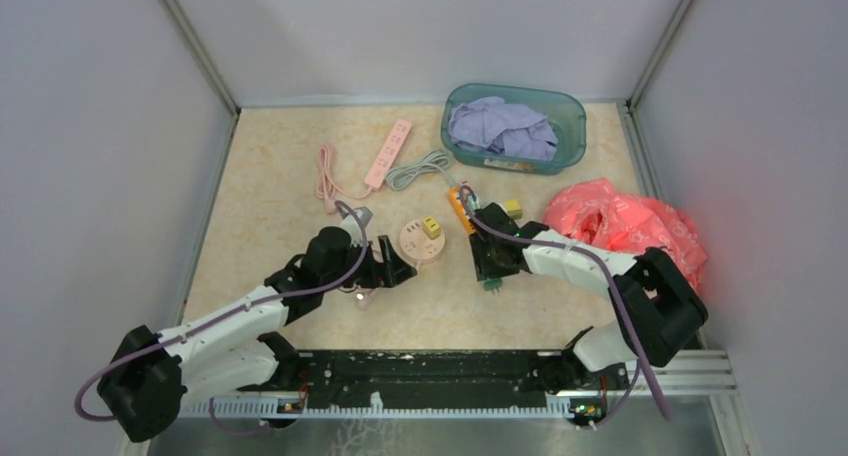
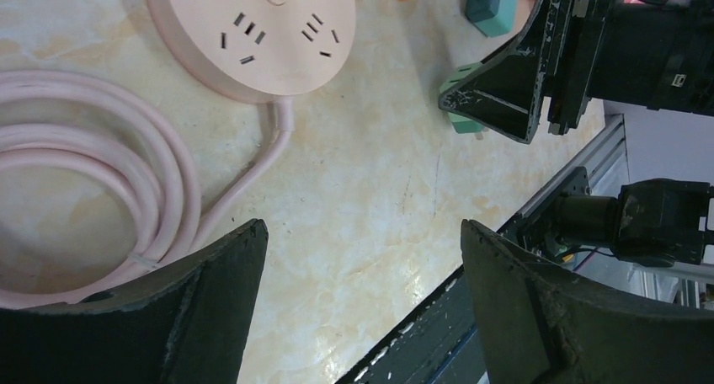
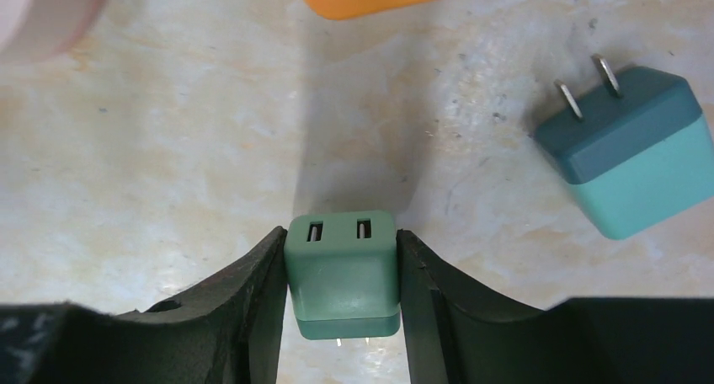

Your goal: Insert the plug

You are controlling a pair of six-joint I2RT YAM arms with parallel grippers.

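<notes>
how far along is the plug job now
Done: the right gripper has its fingers against both sides of the green plug. In hand: that grasp; the plug is not yet inserted. Left: move it to the round pink socket, by the open left gripper, and push it in.

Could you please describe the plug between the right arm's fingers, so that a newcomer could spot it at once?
Look right of the round pink socket in the middle of the table, to the right gripper. The green plug sits pinched between its fingers. Unlike the loose teal plug beside it, whose bare prongs show, it shows two small ports on one end.
</notes>
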